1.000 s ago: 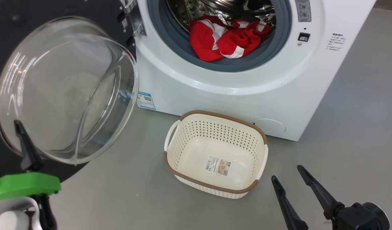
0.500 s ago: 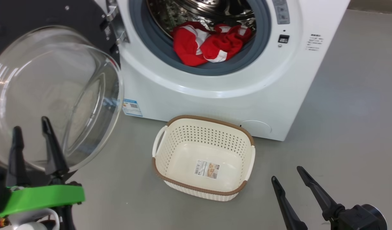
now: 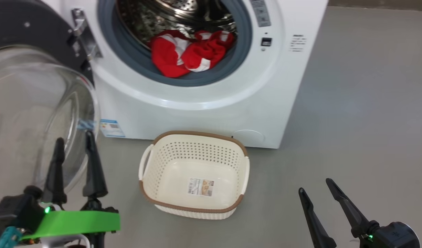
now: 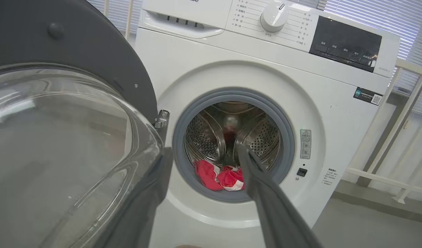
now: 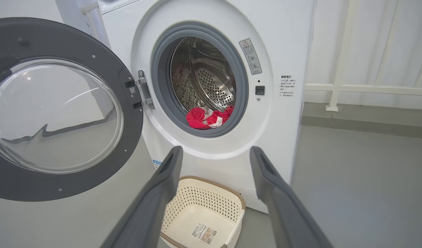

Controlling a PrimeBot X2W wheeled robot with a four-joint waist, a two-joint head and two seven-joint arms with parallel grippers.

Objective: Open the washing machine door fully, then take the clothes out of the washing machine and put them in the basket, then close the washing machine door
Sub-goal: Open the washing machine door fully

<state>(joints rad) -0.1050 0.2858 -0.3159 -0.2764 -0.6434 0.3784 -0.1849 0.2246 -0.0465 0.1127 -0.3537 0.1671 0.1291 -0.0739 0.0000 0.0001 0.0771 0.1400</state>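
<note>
**Figure: head view with left and right wrist views.** You see a smooth grey floor [image 3: 352, 103] bearing a white washing machine [image 3: 197, 113]. In the wrist views a white railing [image 5: 369, 89] and slatted blinds [image 4: 362, 13] stand behind it.

The door [image 5: 59, 187] is swung wide to the left of the head view, and its clear glass bowl [image 3: 32, 113] bulges toward the camera. The clothes [image 3: 183, 55] (red with white trim) lie bunched at the front lower lip of the steel drum [image 4: 204, 137], against the grey seal [image 3: 204, 78]. The basket [image 3: 197, 155] sits on the floor just in front of the machine, below the opening, with a sticker [image 3: 200, 182] showing on its bare bottom.

Your left gripper [image 3: 74, 137] stands at the lower left with its fingers spread apart, gripping nothing. It is in front of the lower edge of the glass bowl, and you cannot tell whether it touches the glass. The clothes lie well above it and to its right. In its own wrist view they sit low between the two fingers, beside the right one.

Your right gripper [image 3: 315, 185], at the lower right, is likewise spread and holds nothing. It is to the right of the basket and apart from it. In its wrist view the basket lies low between the fingers, with the drum opening above.

Both sets of fingers point up the head view toward the machine, the right pair leaning leftward. The left wrist carries a green band [image 3: 73, 222].
</note>
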